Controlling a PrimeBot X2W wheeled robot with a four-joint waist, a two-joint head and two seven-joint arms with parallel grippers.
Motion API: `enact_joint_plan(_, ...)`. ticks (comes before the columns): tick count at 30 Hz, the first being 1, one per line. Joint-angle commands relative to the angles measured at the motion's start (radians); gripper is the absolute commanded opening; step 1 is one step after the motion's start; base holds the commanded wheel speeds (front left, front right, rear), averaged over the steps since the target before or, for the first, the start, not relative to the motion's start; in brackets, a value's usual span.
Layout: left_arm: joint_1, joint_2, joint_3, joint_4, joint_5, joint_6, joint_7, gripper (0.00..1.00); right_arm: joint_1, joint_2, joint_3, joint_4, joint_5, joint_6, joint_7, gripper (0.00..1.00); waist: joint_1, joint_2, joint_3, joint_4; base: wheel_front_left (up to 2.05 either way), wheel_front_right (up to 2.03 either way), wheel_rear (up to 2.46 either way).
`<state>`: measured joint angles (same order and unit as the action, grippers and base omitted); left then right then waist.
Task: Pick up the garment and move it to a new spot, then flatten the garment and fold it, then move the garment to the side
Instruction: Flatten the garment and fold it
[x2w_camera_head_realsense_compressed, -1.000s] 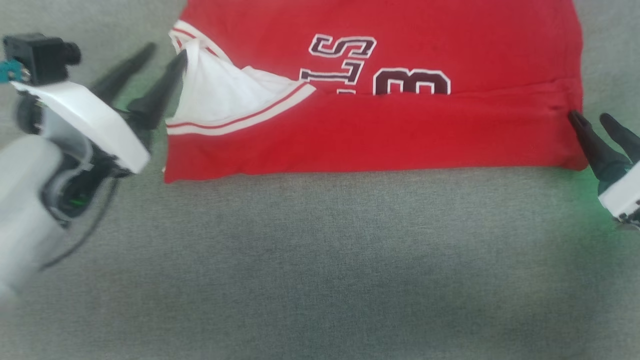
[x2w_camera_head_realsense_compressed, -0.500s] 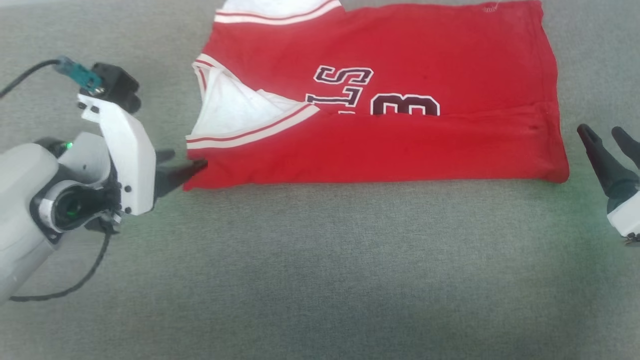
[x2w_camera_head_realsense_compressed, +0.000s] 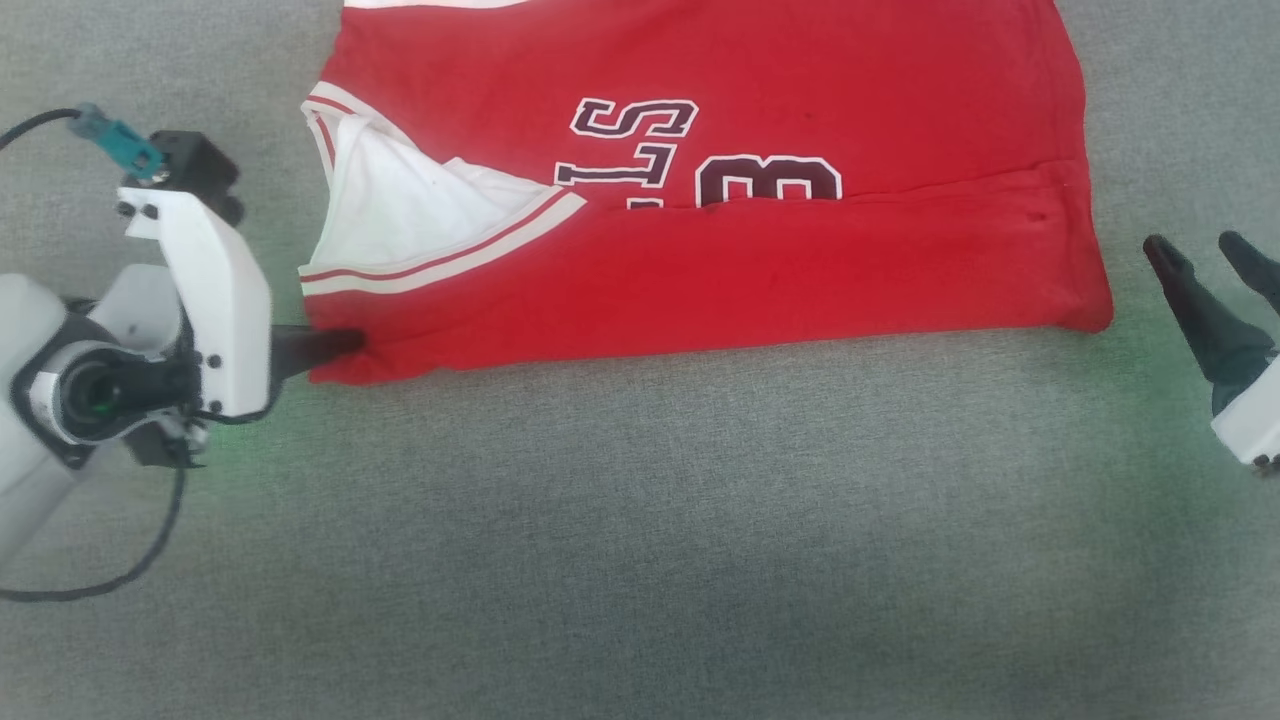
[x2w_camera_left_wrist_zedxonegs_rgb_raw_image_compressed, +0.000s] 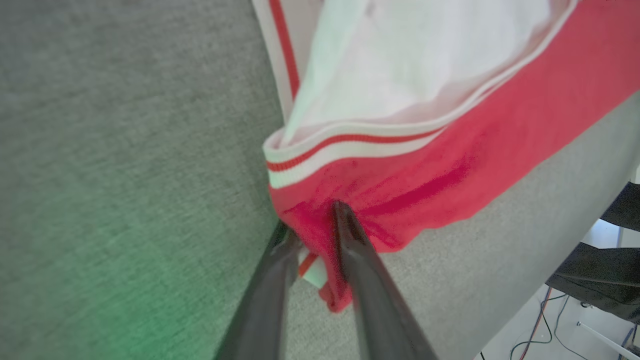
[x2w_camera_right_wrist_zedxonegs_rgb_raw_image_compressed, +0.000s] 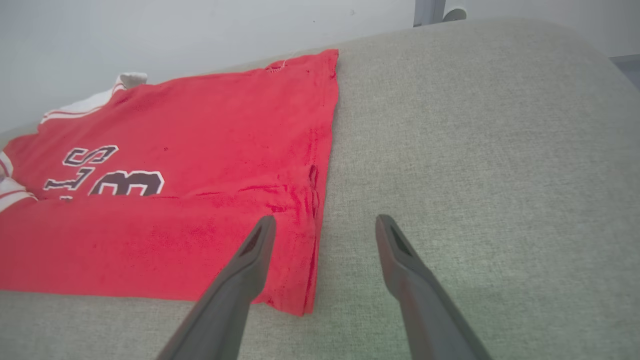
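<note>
The garment (x2w_camera_head_realsense_compressed: 760, 270) is a red jersey with white striped trim, lying flat on the grey surface with its near long edge folded up over the chest lettering. White inner fabric (x2w_camera_head_realsense_compressed: 400, 205) shows at its left end. My left gripper (x2w_camera_head_realsense_compressed: 345, 342) is at the garment's near left corner. In the left wrist view, my left gripper (x2w_camera_left_wrist_zedxonegs_rgb_raw_image_compressed: 315, 225) is shut on that red corner (x2w_camera_left_wrist_zedxonegs_rgb_raw_image_compressed: 320, 235), with cloth bunched between the fingers. My right gripper (x2w_camera_head_realsense_compressed: 1205, 255) stands open just right of the garment's near right corner, apart from it. In the right wrist view, my right gripper (x2w_camera_right_wrist_zedxonegs_rgb_raw_image_compressed: 322, 222) hovers over that corner's edge (x2w_camera_right_wrist_zedxonegs_rgb_raw_image_compressed: 305, 280).
The grey fabric surface (x2w_camera_head_realsense_compressed: 640, 540) stretches wide in front of the garment. A pale wall (x2w_camera_right_wrist_zedxonegs_rgb_raw_image_compressed: 175, 30) rises behind the surface. Past the surface's edge, dark furniture and floor cables (x2w_camera_left_wrist_zedxonegs_rgb_raw_image_compressed: 600, 305) are seen. A black cable (x2w_camera_head_realsense_compressed: 110, 580) trails from my left arm.
My left gripper dropped from beside the white inner fabric to the garment's near left corner and closed on it. The head camera shifted. My right gripper stayed open.
</note>
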<state>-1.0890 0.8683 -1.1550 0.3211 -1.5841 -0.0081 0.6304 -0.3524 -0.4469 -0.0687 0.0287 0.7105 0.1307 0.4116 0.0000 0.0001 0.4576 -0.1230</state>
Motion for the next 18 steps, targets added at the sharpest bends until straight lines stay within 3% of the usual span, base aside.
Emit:
enact_joint_plan(1, 0.032, -0.038, -0.020, -0.001, -0.008, -0.011, -0.002, 0.00, -0.002, -0.018, 0.021, -0.004, -0.006, 0.000, 0.033, 1.00, 0.0000, -0.0001, 0.003, 0.003, 0.00, 0.00, 0.00)
enact_joint_plan(9, 0.011, -0.070, -0.011, -0.008, 0.009, -0.048, -0.024, 0.00, -0.063, -0.135, 0.130, 0.009, 0.010, 0.000, 0.290, 1.00, 0.0000, -0.0001, 0.027, 0.035, 0.00, 0.00, 0.00)
enact_joint_plan(16, 0.012, -0.097, -0.014, 0.000, 0.023, -0.067, -0.042, 0.00, -0.141, -0.129, 0.166, 0.092, -0.028, 0.000, 0.438, 1.00, 0.0000, -0.0001, 0.054, 0.057, 0.00, 0.00, 0.00)
enact_joint_plan(17, 0.011, -0.102, -0.014, 0.001, 0.026, -0.070, -0.044, 0.00, -0.145, -0.127, 0.180, 0.100, -0.035, 0.000, 0.456, 0.84, 0.0000, -0.0001, 0.057, 0.062, 0.00, 0.00, 0.00)
enact_joint_plan(18, 0.011, -0.107, -0.012, 0.003, 0.026, -0.073, -0.048, 0.00, -0.148, -0.121, 0.191, 0.103, -0.035, 0.000, 0.467, 0.38, 0.0000, -0.0001, 0.059, 0.066, 0.00, 0.00, 0.00)
